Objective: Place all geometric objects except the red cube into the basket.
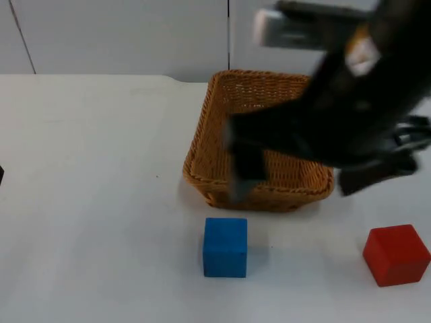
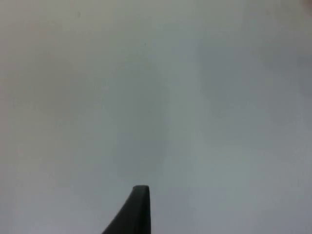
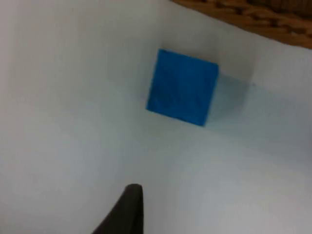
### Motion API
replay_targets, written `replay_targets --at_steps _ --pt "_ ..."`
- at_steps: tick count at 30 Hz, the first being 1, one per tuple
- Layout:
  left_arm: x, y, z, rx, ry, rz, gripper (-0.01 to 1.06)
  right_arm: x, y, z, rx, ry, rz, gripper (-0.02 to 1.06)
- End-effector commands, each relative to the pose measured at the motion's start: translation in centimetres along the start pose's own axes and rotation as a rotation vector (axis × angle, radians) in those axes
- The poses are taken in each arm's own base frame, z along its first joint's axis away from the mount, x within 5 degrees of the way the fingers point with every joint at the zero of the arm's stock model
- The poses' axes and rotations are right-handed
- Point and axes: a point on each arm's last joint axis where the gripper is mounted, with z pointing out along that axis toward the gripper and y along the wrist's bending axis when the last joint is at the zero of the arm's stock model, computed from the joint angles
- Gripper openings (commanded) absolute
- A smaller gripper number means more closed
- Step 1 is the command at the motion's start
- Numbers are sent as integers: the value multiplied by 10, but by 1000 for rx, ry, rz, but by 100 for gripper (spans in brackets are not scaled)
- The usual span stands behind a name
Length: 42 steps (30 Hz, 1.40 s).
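Right gripper is hanging over the wicker basket's front wall; it is spread open. Blue cube is sitting on the table just before the basket, red cube near the front right corner, left arm waiting.

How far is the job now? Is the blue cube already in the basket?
Not yet. The blue cube sits on the table in front of the wicker basket, apart from it. The right gripper hangs over the basket's front edge, its wrist view facing the cube. The left arm waits. The red cube rightly stays out. Left: grasp the blue cube and drop it in.
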Motion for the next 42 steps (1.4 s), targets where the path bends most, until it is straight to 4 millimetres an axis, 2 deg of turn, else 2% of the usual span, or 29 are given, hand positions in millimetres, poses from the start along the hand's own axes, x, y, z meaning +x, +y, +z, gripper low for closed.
replay_targets --at_steps 1,4,5,10,17,25,28,34,37,40,41,42 --pt "1 1 0 -5 -4 -2 105 -7 12 11 -20 -20 37 105" --pt "1 1 0 -9 -4 1 105 -19 25 44 27 27 99 103" --pt "1 1 0 -9 -4 1 105 -19 25 44 27 27 99 103" --pt "1 1 0 -9 -4 1 105 -26 44 85 70 59 167 100" --pt "1 1 0 -12 -4 6 105 -25 40 102 214 44 227 98" --pt "1 2 0 -13 -3 7 105 -22 36 120 251 51 214 98" --pt "1 2 0 -13 -3 7 105 -17 38 136 225 71 225 98" --pt "1 2 0 -13 -3 7 105 -15 38 144 211 73 227 96" --pt "1 2 0 -13 -3 7 105 -15 38 144 211 73 227 89" --pt "1 2 0 -13 -3 7 105 -15 38 144 211 73 234 72" --pt "1 2 0 -13 -3 7 105 -15 38 144 211 73 234 72" --pt "1 2 0 -13 -3 7 105 -15 38 144 211 73 241 64"
